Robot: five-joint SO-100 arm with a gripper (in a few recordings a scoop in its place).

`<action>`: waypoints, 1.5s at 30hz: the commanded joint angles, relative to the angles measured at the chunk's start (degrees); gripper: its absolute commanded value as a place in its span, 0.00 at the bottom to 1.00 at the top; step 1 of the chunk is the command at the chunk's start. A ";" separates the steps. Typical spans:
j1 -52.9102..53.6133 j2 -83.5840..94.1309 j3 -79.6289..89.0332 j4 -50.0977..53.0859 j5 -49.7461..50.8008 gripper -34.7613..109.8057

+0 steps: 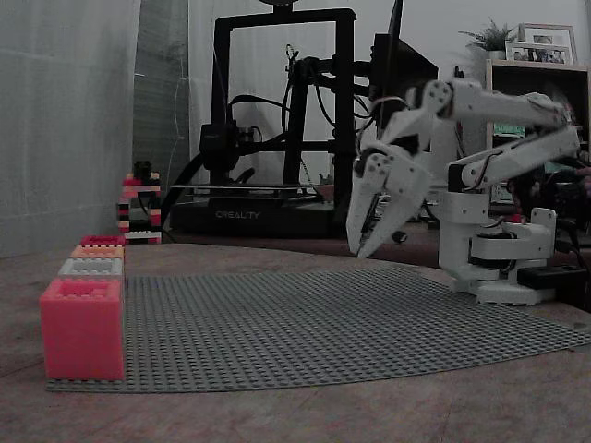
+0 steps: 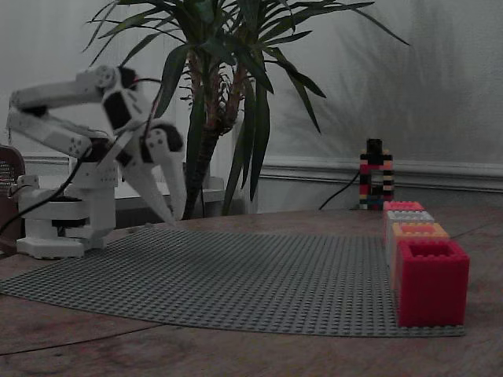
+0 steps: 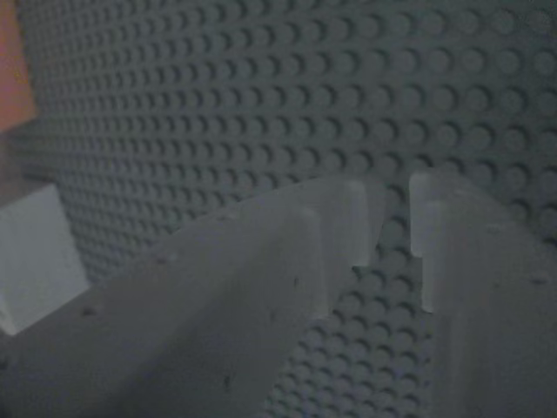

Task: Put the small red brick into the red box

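Two white plastic fingers of the arm's claw (image 1: 371, 242) hang tips-down above the grey studded baseplate (image 1: 323, 323), clear of its surface, and stand a little apart with nothing between them; in the wrist view the claw (image 3: 396, 213) shows a narrow gap with bare studs behind it. In the other fixed view the claw (image 2: 169, 210) hovers over the baseplate (image 2: 236, 283) near the white arm's base (image 2: 55, 228). Well apart from it, along the plate's far edge, four toy-brick boxes stand in a row. The deep crimson-red square box (image 1: 102, 241) sits last in the row in one fixed view, behind the orange box (image 1: 97, 252), the grey box (image 1: 90, 269) and the big salmon-pink box (image 1: 82, 328). I cannot make out the small red brick.
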 commanded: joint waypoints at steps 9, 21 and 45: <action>-2.20 18.54 7.21 6.33 2.99 0.24; -3.69 20.57 8.61 7.21 6.59 0.24; -3.60 20.57 8.61 7.21 6.77 0.24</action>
